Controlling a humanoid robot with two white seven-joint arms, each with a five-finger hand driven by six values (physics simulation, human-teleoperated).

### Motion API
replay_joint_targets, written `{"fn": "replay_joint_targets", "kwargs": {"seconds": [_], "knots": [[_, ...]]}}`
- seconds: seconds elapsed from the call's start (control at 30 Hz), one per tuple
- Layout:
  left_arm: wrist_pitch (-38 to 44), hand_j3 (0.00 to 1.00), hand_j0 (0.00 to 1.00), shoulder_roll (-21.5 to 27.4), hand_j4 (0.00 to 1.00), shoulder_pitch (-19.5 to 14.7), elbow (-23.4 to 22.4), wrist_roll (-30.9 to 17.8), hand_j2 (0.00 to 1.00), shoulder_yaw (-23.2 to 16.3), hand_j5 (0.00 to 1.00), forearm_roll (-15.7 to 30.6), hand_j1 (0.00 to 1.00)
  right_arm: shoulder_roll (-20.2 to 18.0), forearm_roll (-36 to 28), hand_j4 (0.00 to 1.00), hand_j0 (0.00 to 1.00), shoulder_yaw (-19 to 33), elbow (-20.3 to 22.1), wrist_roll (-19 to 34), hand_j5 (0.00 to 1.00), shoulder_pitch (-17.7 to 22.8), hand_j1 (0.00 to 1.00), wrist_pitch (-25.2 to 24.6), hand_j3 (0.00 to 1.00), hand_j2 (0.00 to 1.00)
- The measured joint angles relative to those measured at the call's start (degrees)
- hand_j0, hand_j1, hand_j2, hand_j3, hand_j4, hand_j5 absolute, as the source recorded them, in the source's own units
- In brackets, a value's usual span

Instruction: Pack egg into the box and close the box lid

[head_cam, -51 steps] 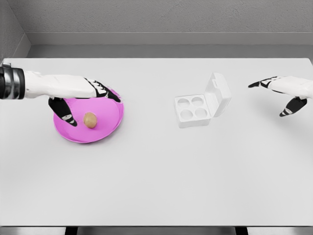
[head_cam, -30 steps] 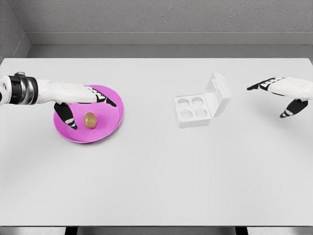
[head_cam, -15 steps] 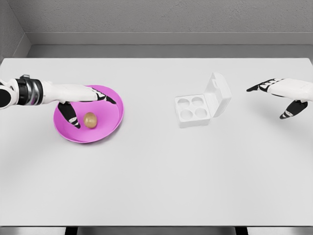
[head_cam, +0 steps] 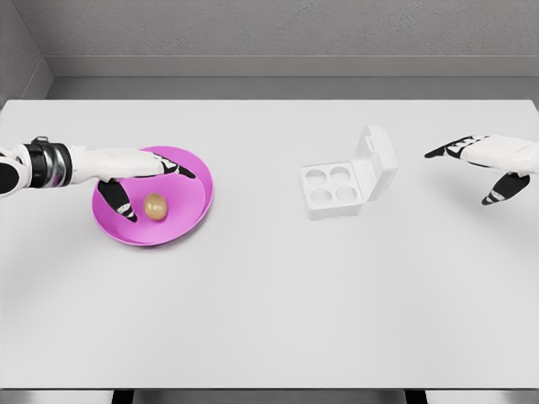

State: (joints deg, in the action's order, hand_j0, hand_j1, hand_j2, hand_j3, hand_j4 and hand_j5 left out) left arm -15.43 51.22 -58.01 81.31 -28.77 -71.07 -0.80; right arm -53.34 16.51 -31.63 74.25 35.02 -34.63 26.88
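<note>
A brown egg [head_cam: 155, 206] lies in a magenta plate [head_cam: 187, 215] on the left of the white table [head_cam: 269, 295]. My left hand [head_cam: 145, 180] hovers over the plate with its fingers spread: the thumb is left of the egg, the other fingers above it, and none touches it. A white egg box [head_cam: 333, 190] with several empty cups sits right of centre, its lid [head_cam: 375, 162] standing open on the right side. My right hand [head_cam: 480, 162] is open at the far right, apart from the box.
The table's back edge is a little way from a grey wall [head_cam: 269, 34]. Its front edge runs along the bottom of the view.
My left arm has drawn back to the left and its hand has lowered toward the plate, fingers around the egg. The right hand has barely shifted.
</note>
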Motion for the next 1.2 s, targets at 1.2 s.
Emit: {"fn": "replay_joint_targets", "kwargs": {"seconds": [1.2], "knots": [[-0.01,1.00,1.00,-3.37,1.00,2.02,-4.68,0.17,1.00,0.04,1.00,-0.78,1.00,2.76,0.09,1.00,1.00,-1.35,-3.28,0.00,1.00,-0.62,1.00,-0.05,1.00,1.00]]}}
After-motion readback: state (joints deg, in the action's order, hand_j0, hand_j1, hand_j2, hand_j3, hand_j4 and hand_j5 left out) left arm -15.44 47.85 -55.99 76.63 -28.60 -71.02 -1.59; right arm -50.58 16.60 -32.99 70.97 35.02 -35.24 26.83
